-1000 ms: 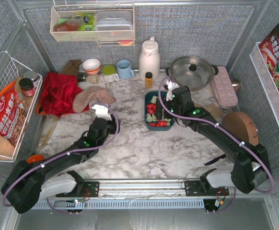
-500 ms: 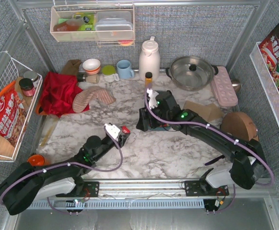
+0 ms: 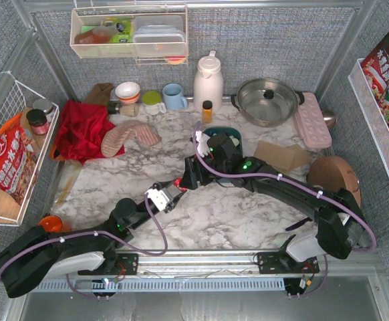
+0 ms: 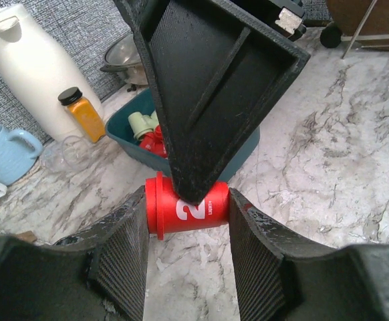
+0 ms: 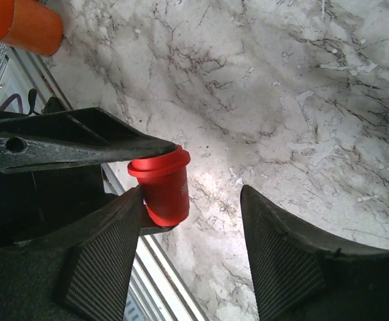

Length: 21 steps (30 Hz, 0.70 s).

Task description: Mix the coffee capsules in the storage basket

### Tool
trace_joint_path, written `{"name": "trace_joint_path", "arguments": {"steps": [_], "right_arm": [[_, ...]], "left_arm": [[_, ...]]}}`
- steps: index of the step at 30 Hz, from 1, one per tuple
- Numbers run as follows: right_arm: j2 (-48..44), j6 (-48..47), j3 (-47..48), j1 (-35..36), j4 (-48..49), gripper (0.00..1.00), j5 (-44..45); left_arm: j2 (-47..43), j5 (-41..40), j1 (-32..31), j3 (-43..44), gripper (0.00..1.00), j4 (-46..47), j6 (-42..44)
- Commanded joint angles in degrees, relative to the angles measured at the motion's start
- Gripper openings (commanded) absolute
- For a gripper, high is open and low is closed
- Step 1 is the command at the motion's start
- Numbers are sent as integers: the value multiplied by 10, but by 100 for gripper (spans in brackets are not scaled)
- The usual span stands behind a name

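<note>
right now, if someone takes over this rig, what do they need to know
Left hand: shut on one red capsule, held over the table, outside the basket.
Right hand: open, fingers either side of that capsule, not gripping it.
Basket: just beyond the hands, with red and green capsules in it.
Done: how well mixed they are can't be judged; the arm hides most of the basket.
Left: probably pass the capsule over, drop it in, keep mixing.

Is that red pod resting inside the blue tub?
No, the left arm's jaws pinch the red pod outside the tub.
</note>
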Motion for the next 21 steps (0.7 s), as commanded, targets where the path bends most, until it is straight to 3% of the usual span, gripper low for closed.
{"name": "trace_joint_path", "arguments": {"steps": [1,7,14,16,19,21], "right_arm": [[4,-1,-5,6,27,63,-8],[9,4,-10,11,40,55,-17],[10,16,-19,14,47,31,-9],[7,17,-24,14,47,23,9],[-5,18,-32,8,47,15,59],[-12,13,-36,-2,41,10,102]], "left_arm": [[5,6,-5,4,46,45,7],[24,-3,-8,14,47,64,-7],[42,-45,-9,20,55,73,-26],[45,-61,-9,17,66,79,-33],[44,-81,-9,9,98,83,-45],[39,-103,-9,2,99,82,-57]]}}
